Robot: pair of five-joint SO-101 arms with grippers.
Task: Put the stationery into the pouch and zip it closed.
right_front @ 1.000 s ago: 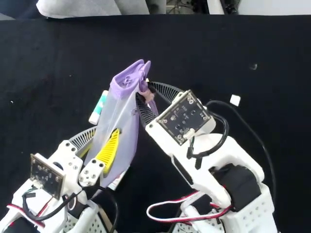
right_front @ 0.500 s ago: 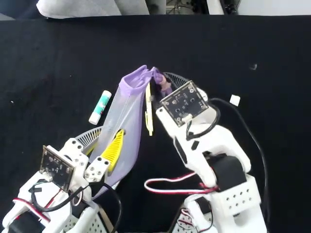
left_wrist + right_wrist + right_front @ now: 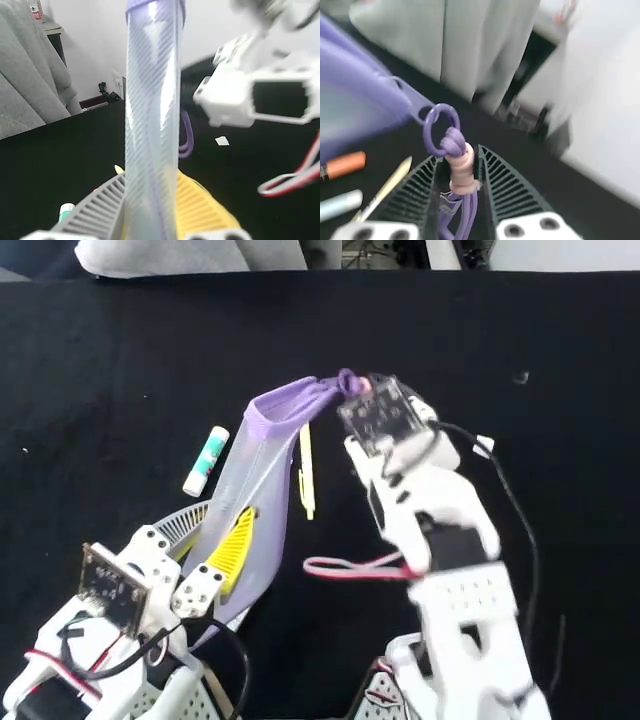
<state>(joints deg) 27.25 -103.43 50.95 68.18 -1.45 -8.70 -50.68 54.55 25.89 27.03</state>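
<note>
The translucent purple pouch (image 3: pixel 262 470) is held up off the black table, stretched between both arms. My left gripper (image 3: pixel 224 524) is shut on its near end, one grey finger (image 3: pixel 95 212) and one yellow finger (image 3: pixel 202 210) on either side of the pouch (image 3: pixel 152 115). At the far end my right gripper (image 3: pixel 347 386) is shut on the purple zipper cord (image 3: pixel 455 145) with its pink bead. A yellow pen (image 3: pixel 306 473) lies on the table under the pouch. A white-and-teal glue stick (image 3: pixel 206 460) lies to the pouch's left. An orange marker (image 3: pixel 342 165) lies below the pouch (image 3: pixel 355 110).
A small white scrap (image 3: pixel 484 447) lies on the table to the right of the right arm. The right arm's red and white cables (image 3: pixel 355 567) hang beside the pouch. The black tabletop (image 3: pixel 120 360) extends to the far edge.
My right gripper has moved away and to the right with the zipper cord, drawing the pouch's top out. The pouch shifted right, uncovering the yellow pen and glue stick.
</note>
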